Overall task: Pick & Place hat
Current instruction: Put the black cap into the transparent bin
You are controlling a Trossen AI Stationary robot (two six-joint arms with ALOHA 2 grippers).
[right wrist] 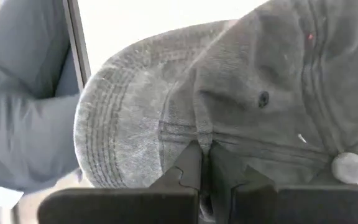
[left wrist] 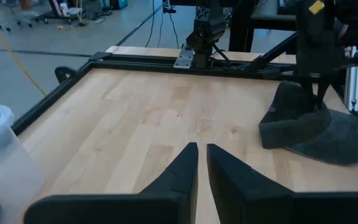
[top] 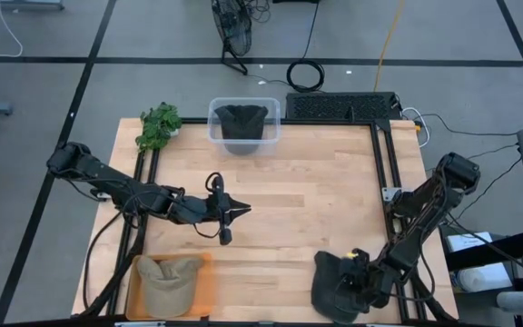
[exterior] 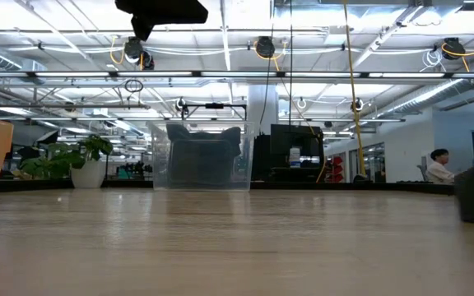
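One dark grey hat (top: 339, 283), lower right of the high view: right gripper (top: 360, 272) jaws pinched shut on its crown; lift straight, quickly, toward the clear bin (top: 243, 126); left gripper (top: 234, 211) jaws nearly closed, empty.

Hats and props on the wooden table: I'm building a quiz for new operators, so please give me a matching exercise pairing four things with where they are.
Things:
1. Dark grey fabric cap
2. Tan fabric cap
3. Black hat
4. Green leafy plant

Places:
A. Inside the clear plastic bin at the far edge
B. On the orange tray at the near left corner
C. At the far left corner, beside the bin
D. Near right corner, pinched in the right gripper jaws

Pairs: 1-D, 2-B, 3-A, 4-C
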